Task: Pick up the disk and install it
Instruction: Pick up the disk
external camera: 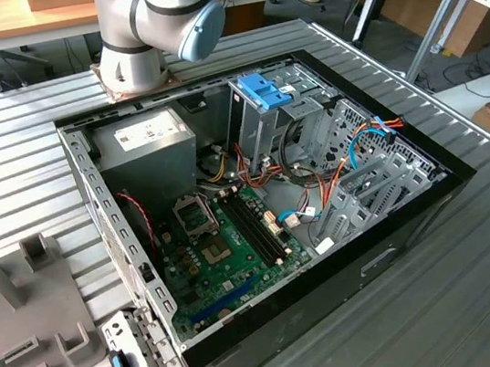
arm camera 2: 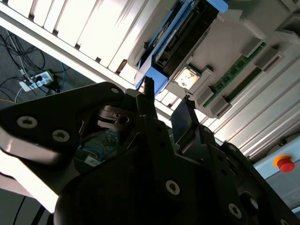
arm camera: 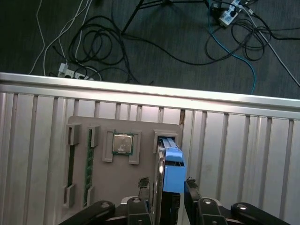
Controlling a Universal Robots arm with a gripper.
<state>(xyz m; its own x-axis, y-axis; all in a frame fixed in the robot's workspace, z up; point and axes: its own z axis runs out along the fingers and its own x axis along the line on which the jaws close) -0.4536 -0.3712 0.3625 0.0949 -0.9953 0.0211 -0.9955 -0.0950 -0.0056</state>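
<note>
- Exterior view: the arm [external camera: 147, 23] is mounted on the table [external camera: 1, 155] behind the open case [external camera: 465, 171]. The drive cage [external camera: 264, 125], topped by a blue tab [external camera: 263, 88], stands near the case's far wall. Loose cables [external camera: 350, 145] lie just beside the cage on the exterior view's right. The grey fixture [external camera: 24, 309] sits on the table at the exterior view's left, well apart from the cage.
- First wrist view: the disk [arm camera: 171, 173] stands on edge in a slot of the fixture, beside a chip [arm camera: 122, 143] seated in the same block. The gripper [arm camera: 166, 187] is over the disk with its jaws spread, one finger [arm camera: 191, 183] on each flat side. A dark gap shows on at least one side, so nothing is gripped yet.
- Judgement: the pick-up step is in hand, at the point just before closing. Installation has not begun.
- Judgement: the grasp calls for the jaws to be centred on the disk's flat faces and to close squarely. The disk must then rise straight, since the slot walls hug its lower edge.
- Second wrist view: the disk [arm camera 2: 161, 49] runs away from the gripper [arm camera 2: 168, 98], blue edge uppermost, with the fingertips flanking its near end.
- Room: open above the fixture, with the table edge and floor close beyond. It is tight at the cage, with a snag risk from the cables.
</note>
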